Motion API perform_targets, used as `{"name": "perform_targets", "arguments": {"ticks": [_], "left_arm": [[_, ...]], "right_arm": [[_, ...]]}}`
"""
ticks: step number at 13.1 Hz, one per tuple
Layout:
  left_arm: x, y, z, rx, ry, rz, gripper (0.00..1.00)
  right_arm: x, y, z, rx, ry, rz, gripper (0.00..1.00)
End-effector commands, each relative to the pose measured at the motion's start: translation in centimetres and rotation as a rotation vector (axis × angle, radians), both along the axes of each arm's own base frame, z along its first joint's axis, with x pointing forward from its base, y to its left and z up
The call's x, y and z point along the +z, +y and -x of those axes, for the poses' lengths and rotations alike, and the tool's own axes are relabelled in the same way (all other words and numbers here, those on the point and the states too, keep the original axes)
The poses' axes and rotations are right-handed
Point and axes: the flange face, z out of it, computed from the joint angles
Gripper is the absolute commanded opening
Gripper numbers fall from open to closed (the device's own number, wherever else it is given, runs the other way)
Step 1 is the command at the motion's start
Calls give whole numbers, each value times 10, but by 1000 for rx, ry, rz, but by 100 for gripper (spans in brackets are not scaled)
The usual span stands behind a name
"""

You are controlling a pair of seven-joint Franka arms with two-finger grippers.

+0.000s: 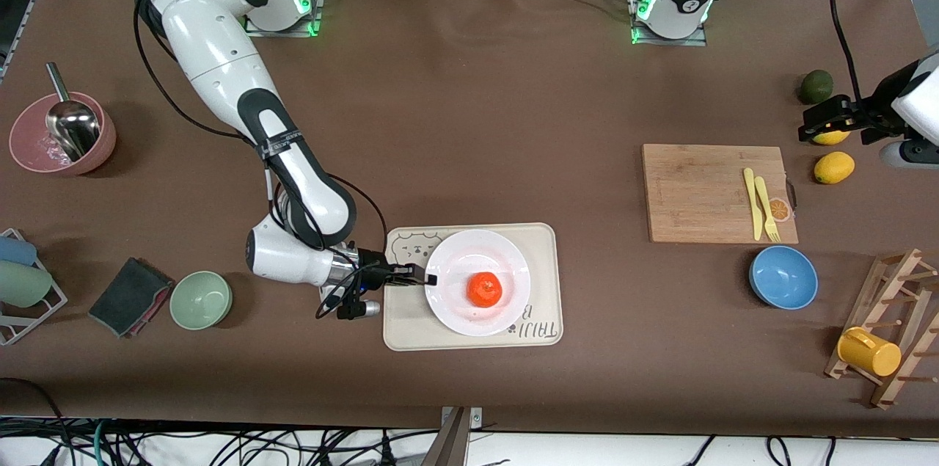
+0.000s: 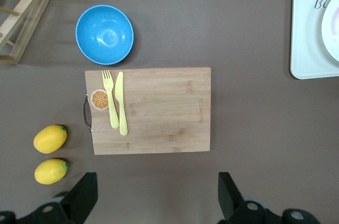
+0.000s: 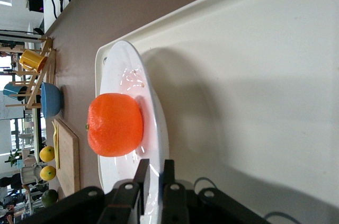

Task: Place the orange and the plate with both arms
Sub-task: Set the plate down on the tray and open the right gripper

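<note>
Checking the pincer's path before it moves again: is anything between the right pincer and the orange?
Nothing visible. The right pincer sits at the plate's rim, on the tray; only bare plate separates it from the orange.

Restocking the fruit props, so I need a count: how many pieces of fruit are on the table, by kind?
Orange: 1, on the plate
Lemons: 2, toward the left arm's end
Green fruit, likely an avocado or lime: 1
Total: 4
</note>
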Motion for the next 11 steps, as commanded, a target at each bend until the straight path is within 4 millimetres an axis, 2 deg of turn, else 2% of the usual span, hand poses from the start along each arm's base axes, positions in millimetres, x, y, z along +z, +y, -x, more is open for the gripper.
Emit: {"name": "perform_targets", "arguments": {"ticks": [1, 4, 6, 8, 10, 11], "left_arm": [[6, 1, -1, -19, -11, 5, 100], [6, 3, 0, -16, -9, 5, 100], [6, 5, 0, -13, -9, 5, 100], [6, 4, 0, -14, -9, 5, 100], [6, 3, 0, -14, -9, 5, 100], [6, 4, 0, -13, -9, 5, 100]], "right_arm": [[13, 5, -1, 56, -22, 37, 100], [38, 1, -1, 191, -56, 148, 100], [81, 2, 1, 248, -47, 266, 100], [121, -5, 10, 368, -50, 472, 100], [166, -23, 16, 465, -81, 665, 100], [187, -50, 16, 480, -63, 765, 100]]}}
